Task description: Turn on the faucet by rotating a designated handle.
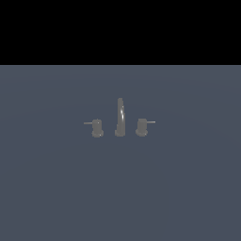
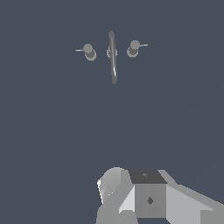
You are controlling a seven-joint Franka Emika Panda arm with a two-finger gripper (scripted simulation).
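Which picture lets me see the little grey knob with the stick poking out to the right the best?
The exterior view: the short grey cylindrical knob shows side-on, its thin lever pointing toward that view's right, beside the tall curved spout. The wrist view shows the same knob from above, so mostly its round top.

Grey floor (image 1: 56,188) under faucet (image 1: 120,120)
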